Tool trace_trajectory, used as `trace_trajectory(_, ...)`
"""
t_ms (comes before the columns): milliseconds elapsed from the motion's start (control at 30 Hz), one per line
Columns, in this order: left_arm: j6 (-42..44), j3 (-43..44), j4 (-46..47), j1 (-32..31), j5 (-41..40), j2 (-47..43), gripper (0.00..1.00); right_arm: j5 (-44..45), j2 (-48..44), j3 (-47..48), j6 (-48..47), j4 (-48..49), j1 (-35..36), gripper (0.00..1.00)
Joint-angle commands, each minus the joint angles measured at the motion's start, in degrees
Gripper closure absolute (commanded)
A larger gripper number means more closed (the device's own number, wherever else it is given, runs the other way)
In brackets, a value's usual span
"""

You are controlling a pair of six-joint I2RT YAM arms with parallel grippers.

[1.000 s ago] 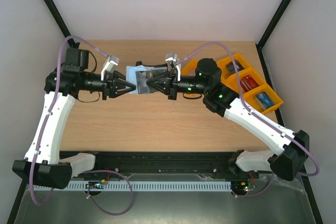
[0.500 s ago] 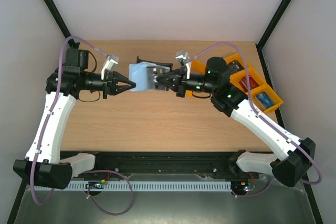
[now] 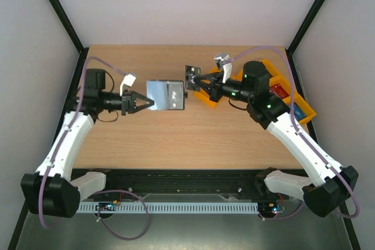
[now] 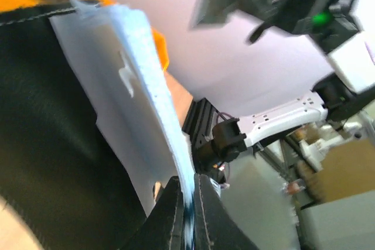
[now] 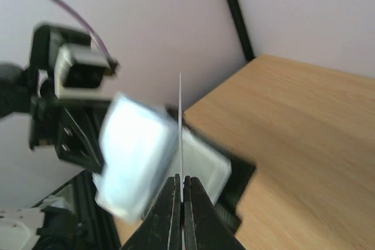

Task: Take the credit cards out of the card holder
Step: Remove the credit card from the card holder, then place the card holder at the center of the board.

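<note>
In left claw (image 3: 152, 105), card holder (image 3: 168, 94) — in right claw (image 3: 200, 81), a card (image 3: 191, 75)

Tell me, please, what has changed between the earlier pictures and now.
The right claw drew back to the right, away from the card holder, pulling a card out, pinched between its fingers. The left claw closed on the holder's pale pocket edge and now holds it alone. The orange trays stayed in place.

Soft, even light fills the overhead view, bright on the pale walls (image 3: 187, 4) with only faint shadows on the table (image 3: 176, 139), while the right wrist view smears the card holder (image 5: 137, 150) toward eight o'clock with motion blur and the left wrist view is soft, especially toward one o'clock.
</note>
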Motion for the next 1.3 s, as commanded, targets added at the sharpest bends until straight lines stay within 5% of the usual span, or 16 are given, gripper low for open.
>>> trace_trajectory(0,-28.7,-15.1,28.1,-1.2,-2.6,1.1,0.98,6.8,-0.4,5.8,-3.3,-8.7,-0.6,0.98)
trace_trajectory(267,-28.8,-13.4,31.9,-10.0,-8.9,12.2,0.98,6.2,0.5,5.7,-2.6,-9.3,-0.6,0.98)
trace_trajectory(433,-32.2,-22.9,40.2,-8.9,-11.7,19.0,0.98,3.7,2.0,5.5,-1.4,-9.3,-0.6,0.98)
trace_trajectory(533,-29.0,-24.5,34.5,-6.4,-18.4,22.6,0.96,2.5,2.7,5.3,-0.9,-9.2,-0.6,0.98)
trace_trajectory(600,-25.8,-23.8,28.2,-4.5,-27.4,24.9,0.74,1.4,3.2,5.1,-0.6,-9.1,-0.6,0.98)
trace_trajectory(667,-25.1,-24.6,25.8,-2.2,-38.4,25.5,0.41,-0.5,3.8,5.1,-0.3,-9.0,-0.6,0.98)
trace_trajectory(800,-21.4,-25.4,24.2,1.3,-47.6,21.6,0.04,-2.2,4.5,5.1,-0.5,-9.8,-0.5,0.98)
trace_trajectory(967,-15.4,-18.0,20.7,2.8,-49.6,10.7,0.01,-3.7,5.6,4.5,-0.3,-9.5,-0.3,0.98)
trace_trajectory(1067,-7.7,-11.9,18.4,2.9,-43.3,4.1,0.01,-4.6,7.3,4.9,-0.4,-9.6,0.6,0.98)
trace_trajectory(1267,25.5,7.7,-15.5,-0.5,-14.2,5.6,0.02,-4.9,11.5,9.8,-7.9,-16.0,7.2,0.98)
